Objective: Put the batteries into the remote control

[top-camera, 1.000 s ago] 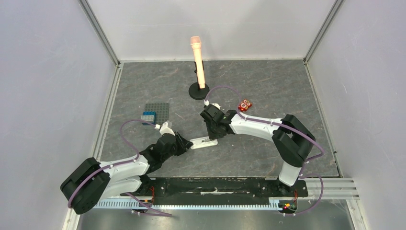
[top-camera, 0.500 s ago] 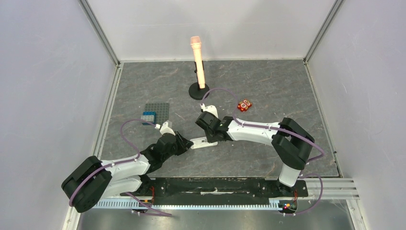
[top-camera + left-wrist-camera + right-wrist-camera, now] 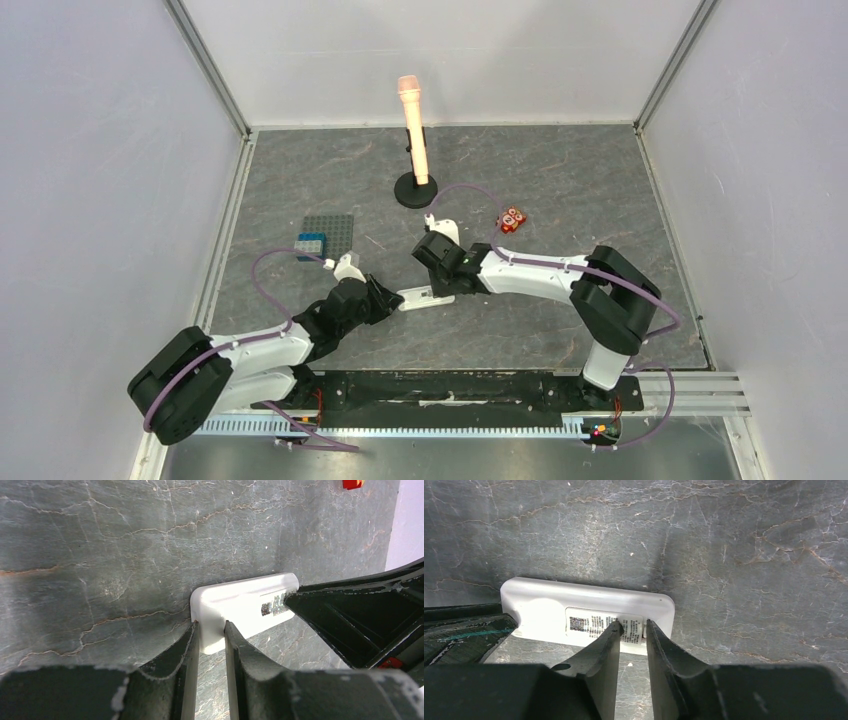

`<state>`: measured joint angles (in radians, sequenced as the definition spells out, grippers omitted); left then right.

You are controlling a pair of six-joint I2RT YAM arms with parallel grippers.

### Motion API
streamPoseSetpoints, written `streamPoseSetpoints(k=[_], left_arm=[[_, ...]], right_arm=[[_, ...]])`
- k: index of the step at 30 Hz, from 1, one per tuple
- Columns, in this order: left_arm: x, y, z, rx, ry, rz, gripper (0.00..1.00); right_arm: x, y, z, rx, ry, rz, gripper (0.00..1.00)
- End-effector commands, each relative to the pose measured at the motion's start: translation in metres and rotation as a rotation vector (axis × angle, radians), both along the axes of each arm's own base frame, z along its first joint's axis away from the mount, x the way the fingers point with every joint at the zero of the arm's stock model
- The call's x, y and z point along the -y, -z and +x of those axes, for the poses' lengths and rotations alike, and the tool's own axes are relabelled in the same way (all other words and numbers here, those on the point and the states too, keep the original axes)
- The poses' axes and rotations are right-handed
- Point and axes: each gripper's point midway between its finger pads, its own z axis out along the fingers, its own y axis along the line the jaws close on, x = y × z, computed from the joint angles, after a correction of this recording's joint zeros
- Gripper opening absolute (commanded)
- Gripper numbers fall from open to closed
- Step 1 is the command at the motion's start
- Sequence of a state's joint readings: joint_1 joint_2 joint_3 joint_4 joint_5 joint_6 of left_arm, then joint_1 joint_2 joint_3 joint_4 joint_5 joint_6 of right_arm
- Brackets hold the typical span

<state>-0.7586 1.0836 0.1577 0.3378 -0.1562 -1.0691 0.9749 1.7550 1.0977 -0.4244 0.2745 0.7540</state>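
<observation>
The white remote control [image 3: 425,296] lies back side up on the grey table, its printed label showing in the right wrist view [image 3: 549,605]. My left gripper [image 3: 393,300] is nearly shut, its tips against the remote's left end [image 3: 240,605]. My right gripper [image 3: 447,283] is over the remote's right end with its tips at the label. Its jaws stand a narrow gap apart [image 3: 631,624] with nothing between them. The blue batteries are out of view in every frame.
A small red block with white circles [image 3: 512,219] lies behind the right arm. A grey studded plate [image 3: 335,228] with a blue brick [image 3: 309,243] sits at the left. A pink microphone-shaped post [image 3: 413,120] stands on a black base at the back.
My right gripper has turned a little in place over the remote's right end. My left gripper and the remote have stayed in place.
</observation>
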Motion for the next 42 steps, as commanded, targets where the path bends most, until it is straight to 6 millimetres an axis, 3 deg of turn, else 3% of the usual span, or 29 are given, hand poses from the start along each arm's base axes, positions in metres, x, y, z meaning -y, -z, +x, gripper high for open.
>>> streamPoseSetpoints(k=[1, 7, 16, 22, 33, 42], left_arm=[[0.001, -0.003, 0.001, 0.027, 0.019, 0.012, 0.30], [-0.002, -0.003, 0.001, 0.034, 0.008, 0.015, 0.30], [-0.003, -0.004, 0.002, 0.041, 0.006, 0.022, 0.30], [-0.003, -0.004, 0.002, 0.047, 0.010, 0.024, 0.30], [-0.005, -0.005, 0.001, 0.052, 0.009, 0.029, 0.30], [-0.007, -0.003, 0.001, 0.050, 0.003, 0.035, 0.30]], right_arm=[[0.050, 0.061, -0.027, -0.125, -0.005, -0.247, 0.30], [0.058, 0.056, -0.020, -0.071, -0.023, -0.329, 0.34], [0.051, 0.047, -0.015, 0.033, -0.096, -0.498, 0.38], [0.056, 0.050, -0.020, 0.047, -0.110, -0.580, 0.48], [0.053, 0.050, -0.029, -0.012, -0.072, -0.428, 0.52], [0.026, 0.002, -0.007, 0.039, -0.017, -0.182, 0.51]])
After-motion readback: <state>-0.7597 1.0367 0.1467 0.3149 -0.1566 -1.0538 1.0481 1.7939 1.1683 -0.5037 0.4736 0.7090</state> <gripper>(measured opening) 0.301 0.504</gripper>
